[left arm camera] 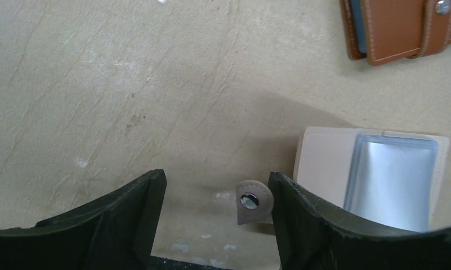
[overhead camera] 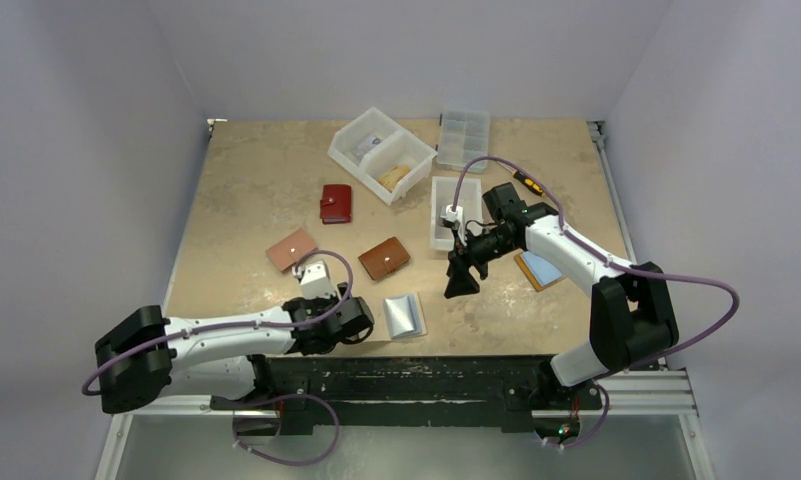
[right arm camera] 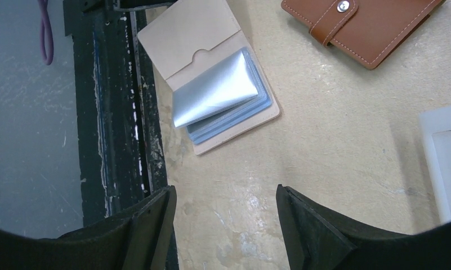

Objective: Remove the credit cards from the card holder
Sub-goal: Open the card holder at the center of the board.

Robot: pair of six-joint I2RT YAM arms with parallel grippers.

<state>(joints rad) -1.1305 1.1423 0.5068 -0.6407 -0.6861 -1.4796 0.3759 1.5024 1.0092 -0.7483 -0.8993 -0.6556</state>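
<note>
Cream leather card holder point(right arm camera: 178, 39) lies open; left gripper point(left arm camera: 217, 188), beside its snap tab point(left arm camera: 252, 201), and right gripper point(right arm camera: 226, 197) gape empty. Risk: apparently sleeved cards point(right arm camera: 230, 124) drag unpinned holder.

The card holder point(overhead camera: 404, 316) is cream and lies wide open, flat on the desk point(overhead camera: 246, 190), close to its near edge. Shiny clear sleeves point(right arm camera: 214, 90) sit in a pile on one half, with the top one lifted a bit. Light blue shows under them, but it is hard to tell if that is credit cards. A little snap tab point(left arm camera: 251, 199) sticks out from one side.
</note>
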